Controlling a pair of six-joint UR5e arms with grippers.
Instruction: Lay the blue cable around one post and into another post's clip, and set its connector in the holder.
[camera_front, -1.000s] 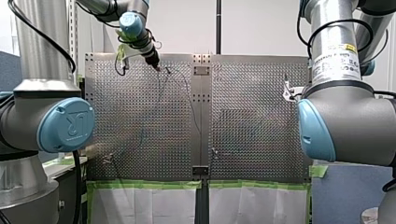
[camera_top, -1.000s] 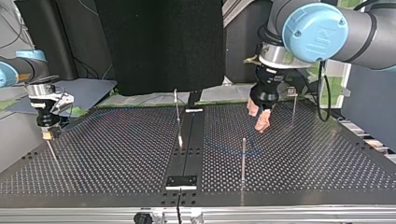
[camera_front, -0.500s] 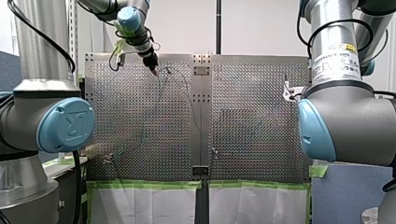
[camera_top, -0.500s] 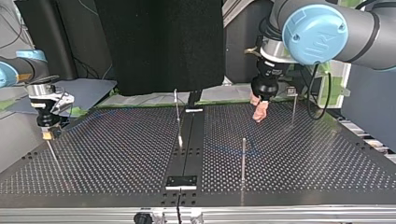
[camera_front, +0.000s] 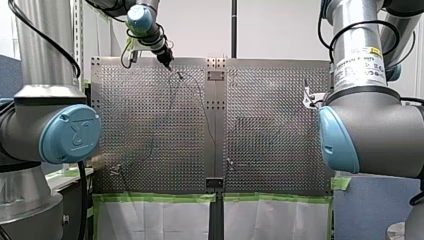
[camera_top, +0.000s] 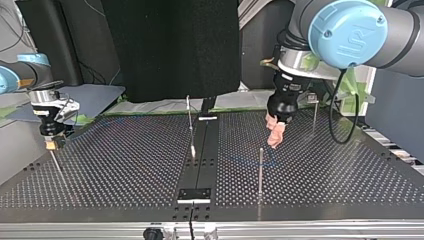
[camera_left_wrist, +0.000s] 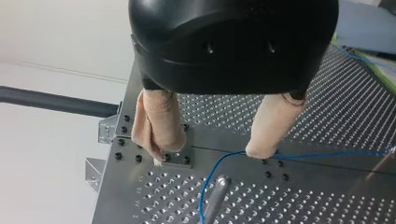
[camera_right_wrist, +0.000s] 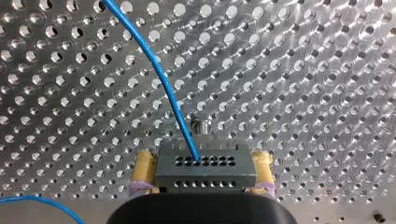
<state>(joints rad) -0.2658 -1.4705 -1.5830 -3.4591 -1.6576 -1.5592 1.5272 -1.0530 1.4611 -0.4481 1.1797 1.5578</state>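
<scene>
The thin blue cable (camera_left_wrist: 219, 163) lies on the perforated table and runs under my left gripper (camera_left_wrist: 212, 149). That gripper is open, its beige-wrapped fingers (camera_left_wrist: 156, 123) wide apart with nothing between them. It hovers high above the plate, a metal post (camera_left_wrist: 214, 193) ahead of it. In the top view my left gripper (camera_top: 274, 136) hangs beyond the post (camera_top: 260, 170), where the cable (camera_top: 245, 160) shows faintly. My right gripper (camera_right_wrist: 201, 179) is shut on the dark grey connector (camera_right_wrist: 205, 168), yellow pads on both its sides, and the cable (camera_right_wrist: 159, 74) leaves its face. It is at the top view's left (camera_top: 50, 144).
More thin posts stand on the table (camera_top: 320, 185): one near the middle (camera_top: 189, 122), one at the back right (camera_top: 314, 115), one under my right gripper (camera_top: 55, 162). A dark strip with small plates (camera_top: 195, 195) runs down the table's middle. Green tape edges the table (camera_front: 160, 198).
My left gripper has drifted a little, first away and then back toward the near post at the top view's right, still open. My right gripper has stayed put with the connector.
</scene>
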